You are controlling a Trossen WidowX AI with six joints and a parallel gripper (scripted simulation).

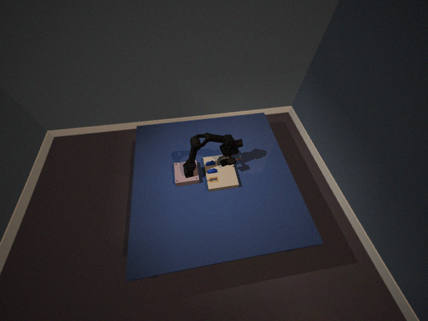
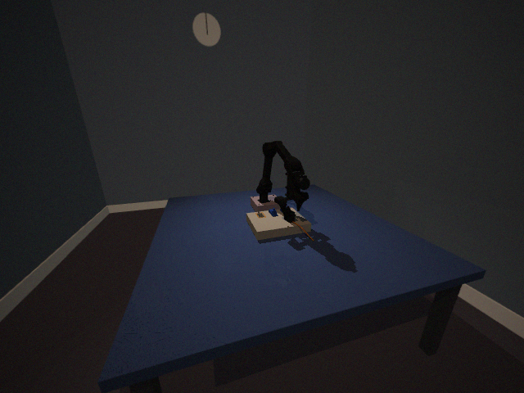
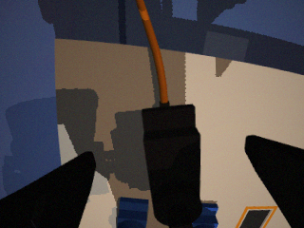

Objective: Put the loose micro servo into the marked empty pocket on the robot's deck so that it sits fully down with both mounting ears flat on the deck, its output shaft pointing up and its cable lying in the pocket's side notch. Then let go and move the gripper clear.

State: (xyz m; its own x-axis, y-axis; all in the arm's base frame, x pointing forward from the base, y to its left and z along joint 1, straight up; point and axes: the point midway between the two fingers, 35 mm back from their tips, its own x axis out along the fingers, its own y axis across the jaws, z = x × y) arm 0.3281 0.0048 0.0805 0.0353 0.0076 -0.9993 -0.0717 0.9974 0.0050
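Straddling boxy black servo, tool spread wide.

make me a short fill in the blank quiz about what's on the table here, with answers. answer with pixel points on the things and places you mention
The marked empty pocket [image 1: 213,179] [image 3: 255,218] has an ____ outline.
The loose servo [image 1: 226,162] [image 2: 288,213] [image 3: 172,161] is ____ in color.
Its cable [image 1: 238,159] [image 2: 303,231] [image 3: 158,52] is ____.
The two servos beside the pocket [image 1: 211,170] are ____.

Missing words, in order: orange; black; orange; blue
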